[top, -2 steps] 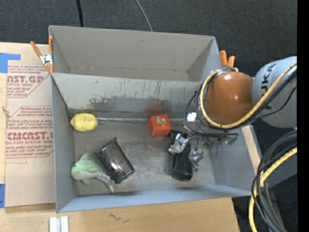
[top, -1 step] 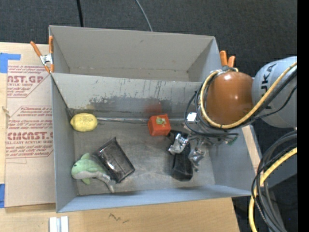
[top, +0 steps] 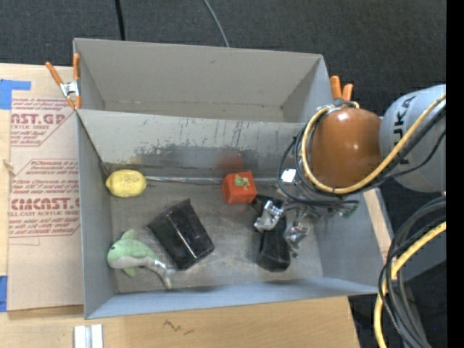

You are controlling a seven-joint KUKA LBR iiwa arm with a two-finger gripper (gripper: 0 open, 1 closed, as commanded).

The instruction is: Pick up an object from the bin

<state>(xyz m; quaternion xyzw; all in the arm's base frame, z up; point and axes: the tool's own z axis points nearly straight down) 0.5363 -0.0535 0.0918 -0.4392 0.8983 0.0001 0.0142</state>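
The end effector point(top: 283, 225) is seen with its fingers spread and nothing held between them. A small black chunky thing point(top: 273, 254) lies just under its tips, its long side pointing away from them. A small orange cube point(top: 238, 188) is near. A flat black block point(top: 181, 233) and a yellow round lump point(top: 126, 183) are well apart.

We looked down on the grey bin point(top: 196, 78) from above, tipped somewhat to one side, so its far wall faced us at the top. We sat near enough to take it in wall to wall, the arm point(top: 341, 147) at our right.
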